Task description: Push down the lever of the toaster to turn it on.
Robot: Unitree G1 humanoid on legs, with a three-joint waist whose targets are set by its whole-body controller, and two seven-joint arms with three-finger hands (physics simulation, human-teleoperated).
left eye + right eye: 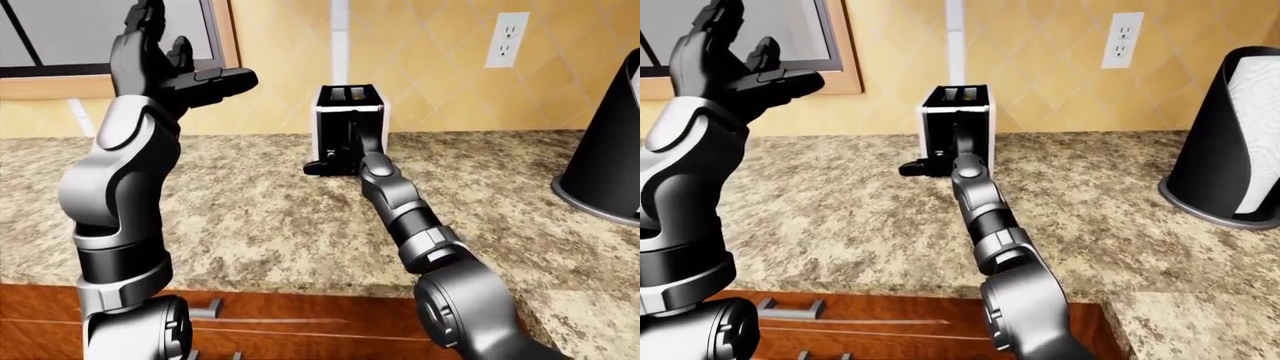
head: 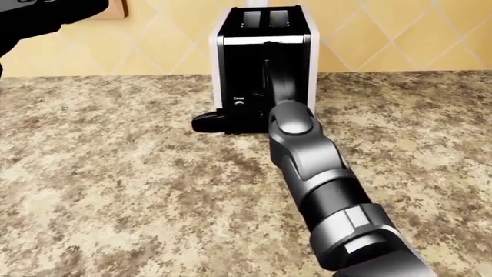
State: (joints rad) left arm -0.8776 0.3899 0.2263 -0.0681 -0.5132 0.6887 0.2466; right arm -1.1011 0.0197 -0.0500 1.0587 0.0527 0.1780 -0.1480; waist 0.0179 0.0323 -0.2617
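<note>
The toaster is black with white sides and stands upright on the granite counter against the tiled wall. Both top slots look dark. My right arm stretches straight to the toaster's near face, and my right hand lies low against it. One black finger sticks out to the left at the toaster's base; the others blend into the black face. The lever is hidden behind my wrist. A small button shows beside the hand. My left hand is raised at the upper left, open and holding nothing.
A black paper towel holder stands on the counter at the right. A wall outlet is above and right of the toaster, a window frame to its left. Wooden drawers with a handle sit under the counter edge.
</note>
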